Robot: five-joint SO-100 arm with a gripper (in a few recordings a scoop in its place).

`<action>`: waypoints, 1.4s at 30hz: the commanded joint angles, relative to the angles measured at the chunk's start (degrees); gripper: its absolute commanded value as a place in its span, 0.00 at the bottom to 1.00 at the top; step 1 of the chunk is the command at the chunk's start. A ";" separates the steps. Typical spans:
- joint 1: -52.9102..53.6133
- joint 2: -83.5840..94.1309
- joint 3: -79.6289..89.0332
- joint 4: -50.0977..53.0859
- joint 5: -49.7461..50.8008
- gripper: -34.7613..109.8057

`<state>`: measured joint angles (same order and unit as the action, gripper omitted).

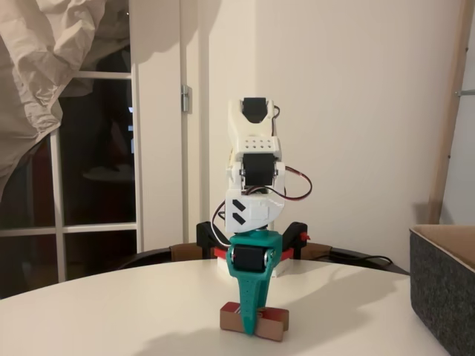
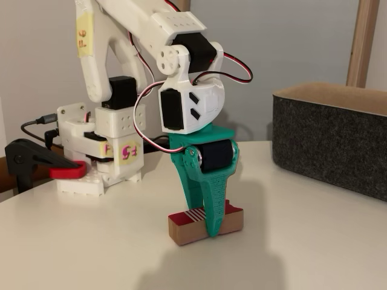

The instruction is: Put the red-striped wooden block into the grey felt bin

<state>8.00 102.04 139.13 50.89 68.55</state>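
Observation:
The red-striped wooden block (image 1: 273, 322) lies flat on the white round table (image 1: 111, 311), its red top with white stripes clearest in the closer fixed view (image 2: 188, 222). My teal gripper (image 1: 250, 326) points straight down and straddles the block's narrow middle, with one finger in front of it and the other hidden behind; it looks shut on the block (image 2: 213, 229). The grey felt bin (image 1: 445, 289) stands at the right edge of both fixed views, its tan lining showing at the rim (image 2: 332, 136).
The arm's white base (image 2: 100, 163) is fixed at the table's back by black clamps with red pads (image 2: 36, 164). A black cable (image 1: 364, 259) runs behind the table. Bare tabletop lies between the block and the bin.

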 commanded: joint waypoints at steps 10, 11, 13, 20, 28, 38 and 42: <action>5.71 -0.62 -2.46 -4.13 6.94 0.27; 6.06 -0.53 -3.08 -4.13 7.47 0.28; 6.77 -0.35 -4.13 -4.13 8.53 0.28; 9.05 3.16 -7.82 -4.22 11.95 0.27; 10.99 10.28 -12.30 -4.22 16.61 0.27; 10.90 21.01 -17.84 -4.48 20.74 0.27; 9.32 24.43 -21.09 -4.57 21.18 0.28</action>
<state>17.84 121.29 121.46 46.76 88.59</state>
